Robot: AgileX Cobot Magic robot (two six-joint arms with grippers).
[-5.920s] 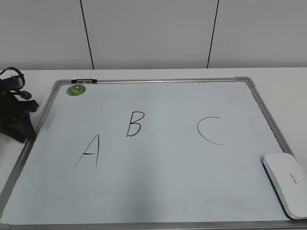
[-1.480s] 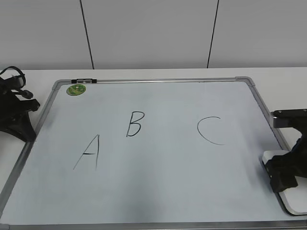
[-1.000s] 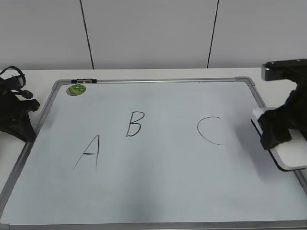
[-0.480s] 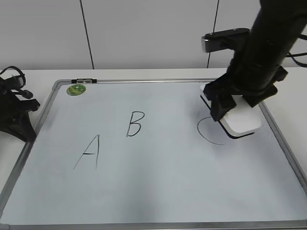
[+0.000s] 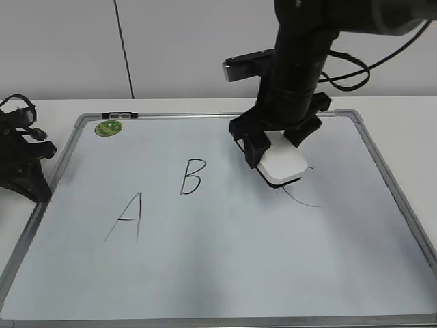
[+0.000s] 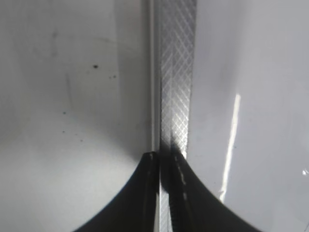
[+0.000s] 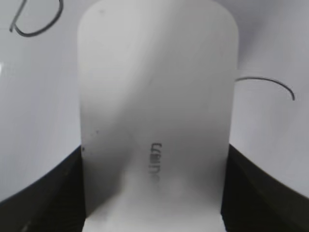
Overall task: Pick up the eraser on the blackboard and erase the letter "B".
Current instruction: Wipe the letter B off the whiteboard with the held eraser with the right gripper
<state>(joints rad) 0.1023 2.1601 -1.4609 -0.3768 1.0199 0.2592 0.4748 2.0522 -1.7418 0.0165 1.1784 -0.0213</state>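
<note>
My right gripper [image 5: 274, 141] is shut on the white eraser [image 5: 283, 165] and holds it low over the blackboard [image 5: 225, 266], covering the top of the letter "C" [image 5: 302, 198]. The letter "B" [image 5: 190, 177] lies to the eraser's left, apart from it. In the right wrist view the eraser [image 7: 154, 96] fills the middle between the jaws [image 7: 154, 203], with part of the "B" [image 7: 36, 24] at the upper left. My left gripper [image 5: 24, 164] rests shut at the board's left edge; its jaws [image 6: 164, 162] sit over the metal frame [image 6: 177, 72].
The slanted letter "A" [image 5: 126, 217] is at the board's lower left. A round green sticker [image 5: 108, 127] marks the far left corner. The right arm reaches in from the upper right, over the board's far side. The white table [image 5: 396, 109] surrounds the board.
My right gripper took hold of the eraser at the board's near right corner, lifted it and carried it left and away, from the right edge to over the "C". The left arm stayed put.
</note>
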